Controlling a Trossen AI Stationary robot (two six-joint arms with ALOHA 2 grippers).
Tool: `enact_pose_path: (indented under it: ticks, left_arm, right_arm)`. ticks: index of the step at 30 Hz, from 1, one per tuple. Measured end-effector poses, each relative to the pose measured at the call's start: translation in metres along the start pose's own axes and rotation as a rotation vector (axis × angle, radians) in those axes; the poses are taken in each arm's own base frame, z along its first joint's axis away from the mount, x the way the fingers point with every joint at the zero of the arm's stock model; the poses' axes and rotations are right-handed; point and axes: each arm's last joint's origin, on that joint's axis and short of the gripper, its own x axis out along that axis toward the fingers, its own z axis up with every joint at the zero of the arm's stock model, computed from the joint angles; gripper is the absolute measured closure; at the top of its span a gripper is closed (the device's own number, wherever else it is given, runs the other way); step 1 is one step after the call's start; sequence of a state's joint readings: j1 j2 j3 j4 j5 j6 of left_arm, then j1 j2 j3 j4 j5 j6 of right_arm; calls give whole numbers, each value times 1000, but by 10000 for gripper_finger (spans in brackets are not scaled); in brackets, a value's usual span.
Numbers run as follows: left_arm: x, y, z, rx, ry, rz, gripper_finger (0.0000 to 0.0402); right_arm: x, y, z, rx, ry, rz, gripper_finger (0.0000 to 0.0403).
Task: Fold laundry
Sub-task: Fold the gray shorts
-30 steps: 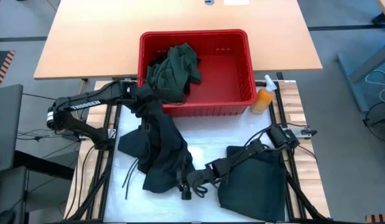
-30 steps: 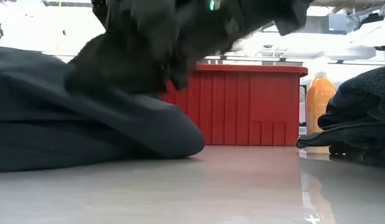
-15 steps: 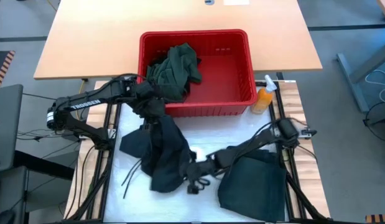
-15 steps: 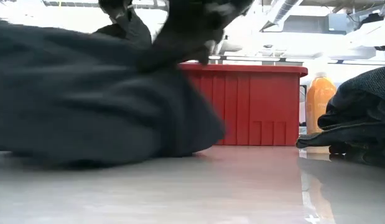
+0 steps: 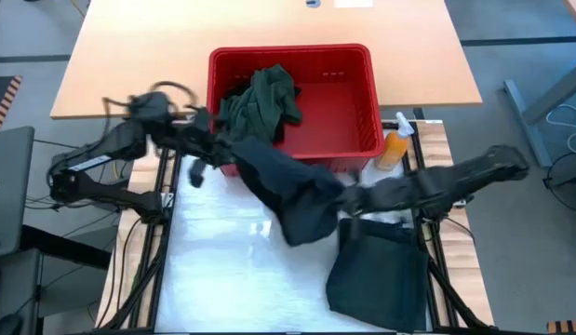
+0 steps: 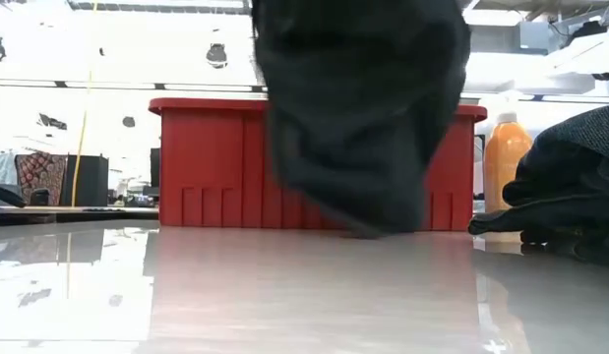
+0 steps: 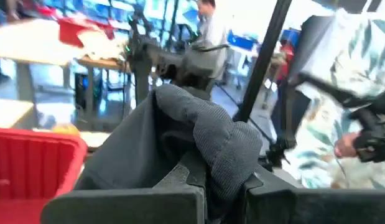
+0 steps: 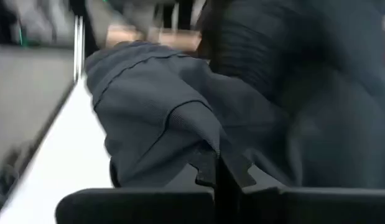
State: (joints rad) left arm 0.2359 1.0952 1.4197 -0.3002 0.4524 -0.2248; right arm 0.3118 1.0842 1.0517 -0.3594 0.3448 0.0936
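Observation:
A dark garment (image 5: pixel 292 191) of the laundry hangs between my two grippers in front of the red basket (image 5: pixel 362 140); in the low view it is a drooping dark mass (image 6: pixel 358 108). My left gripper (image 5: pixel 221 154) is shut on its left end, and my right gripper (image 5: pixel 348 198) is shut on its right end. A green garment (image 5: pixel 260 102) lies heaped in the left part of the basket. Another dark garment (image 5: pixel 381 270) lies folded flat on the table at the near right. My left gripper pinches a bunched fold of the garment's left end (image 7: pixel 217 155) between its two fingers, coming about level from the table's left. Several layers bulge past the fingers. My right gripper pinches a gathered edge of the garment's right end (image 8: pixel 186 130) between its two fingers, slanting slightly down from the table's right. The cloth sags slack between the two holds, its lowest fold (image 6: pixel 383 226) close above the table.
An orange spray bottle (image 5: pixel 395 149) stands at the basket's near right corner. White table surface (image 5: pixel 232 279) shows at the near left. A wooden table (image 5: pixel 129 65) lies beyond the basket. People show in the room behind in the left wrist view.
My right gripper has taken hold of the garment's near end and swept up toward the table's right and far side. My left gripper has risen and tipped toward level. The garment, earlier heaped on the table, is lifted off it and strung between the grippers.

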Motion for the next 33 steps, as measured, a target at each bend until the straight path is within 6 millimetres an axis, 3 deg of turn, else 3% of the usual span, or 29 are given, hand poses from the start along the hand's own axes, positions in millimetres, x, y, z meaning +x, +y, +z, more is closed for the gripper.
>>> enact_pose_path:
  ticks: [2,6,10,13,17,21,28,33]
  left_arm:
    - [-11,-7,0,-13,0,72,397]
    - [-22,-16,-16,-90,121,297,397]
    - [-15,-25,-46,-186,284,501,397]
    - [0,-28,-83,-269,400,584,397]
    - [24,-35,-140,-370,508,566,397]
    - [47,-46,-186,-434,507,506,397]
    - [73,-66,-221,-467,495,416,397]
    - [78,-71,-236,-427,592,402,397]
  right_arm:
    - [-24,-11,-15,106,-105,-23,385]
    - [-48,-21,-56,323,-230,16,385]
    - [-51,-12,-93,442,-256,125,385]
    - [-52,2,-110,518,-236,257,385]
    - [-57,26,-118,574,-136,427,385]
    - [-57,49,-127,528,-72,461,385]
    - [-54,85,-156,477,143,475,379]
    - [-50,98,-159,384,264,405,379]
